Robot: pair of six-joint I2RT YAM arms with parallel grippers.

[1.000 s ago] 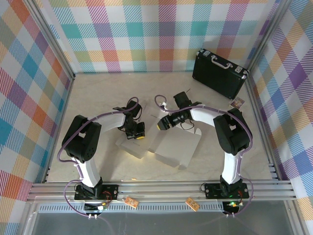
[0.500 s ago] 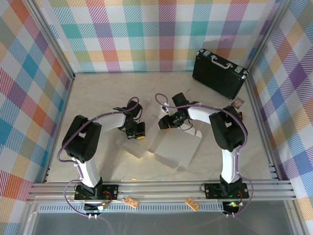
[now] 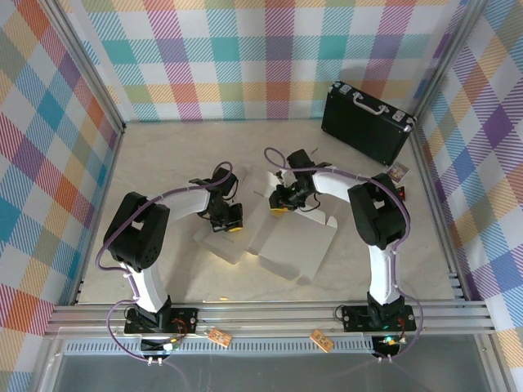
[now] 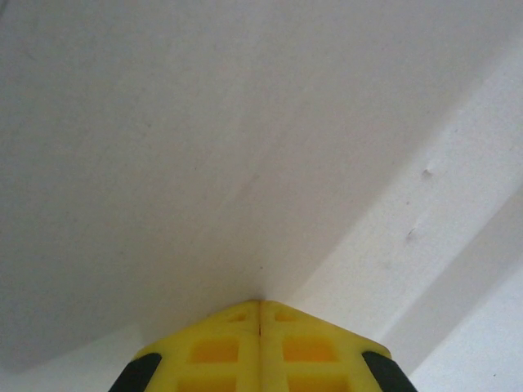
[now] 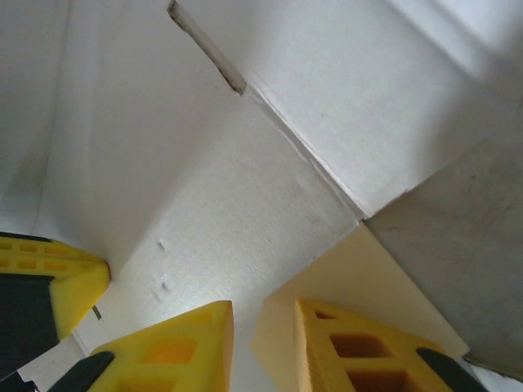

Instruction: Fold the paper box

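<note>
1. Just then, the right gripper (image 5: 261,314) had swung in toward 12 o'clock over the box (image 3: 294,245), its jaws narrowing to a slim gap. I couldn't tell whether they pinched the tan edge.
2. That suggested a flap fold was starting.
3. Left gripper (image 4: 260,309), fingers pressed together, rested on the white panel.
4. Box lay white-up at centre, long axis roughly 9 to 3 o'clock.

Matt paper box (image 3: 292,245), metal-handled black briefcase (image 3: 364,126)

No legible text or number shows on the paper box (image 3: 294,245) or elsewhere.
</note>
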